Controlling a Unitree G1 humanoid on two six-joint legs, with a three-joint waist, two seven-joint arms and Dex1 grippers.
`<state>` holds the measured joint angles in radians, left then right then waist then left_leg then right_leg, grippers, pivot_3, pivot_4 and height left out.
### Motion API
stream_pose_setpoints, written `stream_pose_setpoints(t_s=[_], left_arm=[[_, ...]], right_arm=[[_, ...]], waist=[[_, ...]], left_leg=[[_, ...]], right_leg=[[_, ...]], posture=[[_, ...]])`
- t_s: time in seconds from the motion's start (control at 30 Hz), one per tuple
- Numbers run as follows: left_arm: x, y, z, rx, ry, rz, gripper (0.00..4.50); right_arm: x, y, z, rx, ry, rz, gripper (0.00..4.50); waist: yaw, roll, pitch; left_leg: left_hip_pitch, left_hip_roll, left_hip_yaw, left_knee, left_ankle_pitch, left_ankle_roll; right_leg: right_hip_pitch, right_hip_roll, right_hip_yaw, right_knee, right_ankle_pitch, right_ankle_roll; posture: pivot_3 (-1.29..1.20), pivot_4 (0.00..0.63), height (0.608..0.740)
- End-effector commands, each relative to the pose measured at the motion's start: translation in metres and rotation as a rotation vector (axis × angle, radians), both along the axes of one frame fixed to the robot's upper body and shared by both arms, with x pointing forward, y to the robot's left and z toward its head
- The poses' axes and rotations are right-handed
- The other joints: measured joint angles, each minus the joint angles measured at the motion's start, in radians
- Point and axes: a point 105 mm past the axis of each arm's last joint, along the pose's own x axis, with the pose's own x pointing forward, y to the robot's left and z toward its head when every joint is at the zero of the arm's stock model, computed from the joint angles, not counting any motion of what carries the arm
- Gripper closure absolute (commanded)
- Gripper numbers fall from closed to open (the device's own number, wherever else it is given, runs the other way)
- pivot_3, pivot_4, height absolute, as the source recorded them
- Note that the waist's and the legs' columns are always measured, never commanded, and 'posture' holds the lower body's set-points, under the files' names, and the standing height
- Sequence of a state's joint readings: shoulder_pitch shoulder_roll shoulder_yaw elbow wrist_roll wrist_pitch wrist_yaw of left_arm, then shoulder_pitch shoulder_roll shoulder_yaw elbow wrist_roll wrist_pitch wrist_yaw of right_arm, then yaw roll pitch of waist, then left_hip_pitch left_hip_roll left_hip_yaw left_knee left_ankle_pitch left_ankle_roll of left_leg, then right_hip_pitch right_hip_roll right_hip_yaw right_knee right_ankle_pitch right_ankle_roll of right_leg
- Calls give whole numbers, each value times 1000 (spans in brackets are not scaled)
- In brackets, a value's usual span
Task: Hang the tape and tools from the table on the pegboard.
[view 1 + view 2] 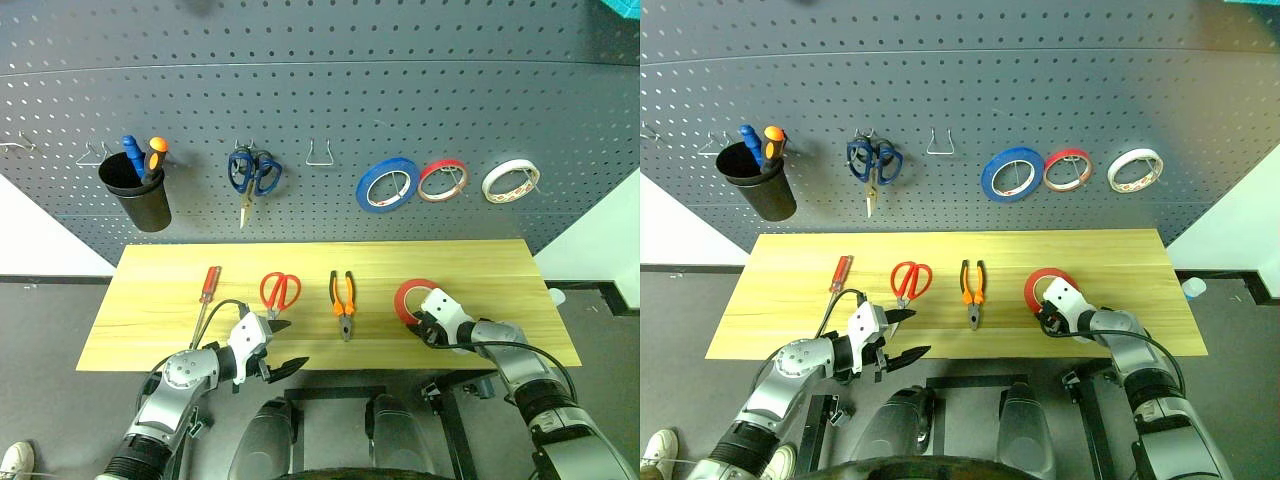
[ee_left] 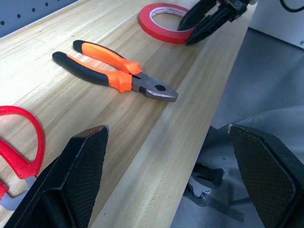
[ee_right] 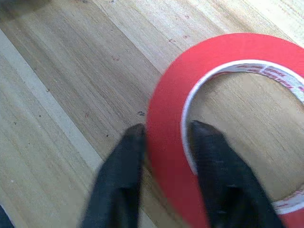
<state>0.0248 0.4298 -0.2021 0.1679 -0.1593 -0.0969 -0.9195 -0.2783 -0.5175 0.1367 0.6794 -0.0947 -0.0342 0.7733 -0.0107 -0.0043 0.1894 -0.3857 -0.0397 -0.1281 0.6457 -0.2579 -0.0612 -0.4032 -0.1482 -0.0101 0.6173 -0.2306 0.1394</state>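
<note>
Tools lie in a row on the table (image 1: 150, 330) in the head views: the red-handled screwdriver (image 1: 206, 296) toward the left end, then the red scissors (image 1: 279, 294), the pliers (image 1: 343, 303) near the middle, and the red tape (image 1: 408, 297) toward the right end, about midway between the front and back edges. The right gripper (image 1: 428, 330) is closing on the tape's near wall. The left gripper (image 1: 279, 348) hangs over the front edge below the scissors, jaws spread and holding nothing. Behind, the pegboard (image 1: 320, 90) carries a black cup (image 1: 137, 192), blue scissors (image 1: 253, 173), and three rolls, blue (image 1: 387, 185), red-edged (image 1: 442, 180) and white (image 1: 510, 180).

Left wrist view: wide-apart fingers (image 2: 80, 175) frame the pliers (image 2: 114, 71) and the table's front edge, with the tape (image 2: 164, 21) beyond.

Right wrist view: one finger (image 3: 118, 185) sits outside the tape (image 3: 166, 142), the other inside its hole, about to pinch its wall.
</note>
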Motion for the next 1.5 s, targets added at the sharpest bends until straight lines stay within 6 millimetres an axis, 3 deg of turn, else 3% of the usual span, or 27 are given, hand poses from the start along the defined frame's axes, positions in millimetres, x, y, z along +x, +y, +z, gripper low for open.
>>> stream_pose_setpoints(t_s=[0.03,0.2,0.37,0.5,0.67,0.83,0.93,1.1,1.3,1.4,1.5], left_arm=[[0,2,4,10,-34,2,265],[7,6,14,-1,-101,44,265],[12,17,23,-1,-154,94,265],[11,19,20,0,-156,103,265],[13,16,22,-8,-169,94,265],[21,13,32,-31,-204,103,265],[23,13,34,-31,-217,106,265],[23,13,35,-31,-221,113,265],[18,16,34,-28,-220,126,265],[16,21,34,-21,-218,142,265],[16,31,34,-11,-206,172,265]], right_arm=[[-4,-4,-1,-13,10,-8,3798],[0,-3,23,-87,-169,55,3798],[-4,5,73,-567,-775,419,3798],[6,-4,113,-730,-1089,395,3798],[21,-3,161,-788,-1324,371,3798],[45,-9,186,-826,-1359,350,3798],[60,-17,186,-777,-1274,311,3798],[69,-22,172,-707,-1154,321,3798],[68,-22,171,-663,-1133,338,1819],[59,-10,168,-638,-1153,409,829],[37,18,139,-471,-1023,517,829]], waist=[[0,0,0],[2,0,0],[-1,1,0],[-2,-2,-2],[-1,-2,-2],[-4,-2,-2],[-5,-2,-2],[-5,-2,-2],[-8,-2,-2],[-7,-2,-2],[-7,-3,-2]], left_leg=[[0,0,0,0,0,0],[-1,0,0,0,0,0],[-2,-1,2,0,0,0],[-1,0,6,0,0,0],[-2,0,7,1,0,0],[-1,0,8,1,0,0],[-1,0,8,1,0,0],[-1,0,8,0,0,1],[-1,0,9,0,0,1],[0,0,9,0,0,1],[0,0,9,0,0,1]], right_leg=[[0,0,0,0,0,0],[0,0,0,0,0,0],[-3,-1,1,0,-2,4],[-4,-1,4,1,-3,3],[-4,-1,6,0,-1,-2],[-4,-1,7,-1,0,-2],[-3,-1,7,-1,0,-2],[-2,-1,7,-4,1,-1],[-2,-1,7,-3,2,0],[-2,-1,7,-2,2,0],[-2,-1,7,-2,2,0]], posture=[[26,128,730],[29,127,730],[11,127,730],[-10,129,730],[-23,123,730],[-16,119,730],[-7,117,730],[5,116,730],[13,121,730],[8,125,730],[-9,135,730]])
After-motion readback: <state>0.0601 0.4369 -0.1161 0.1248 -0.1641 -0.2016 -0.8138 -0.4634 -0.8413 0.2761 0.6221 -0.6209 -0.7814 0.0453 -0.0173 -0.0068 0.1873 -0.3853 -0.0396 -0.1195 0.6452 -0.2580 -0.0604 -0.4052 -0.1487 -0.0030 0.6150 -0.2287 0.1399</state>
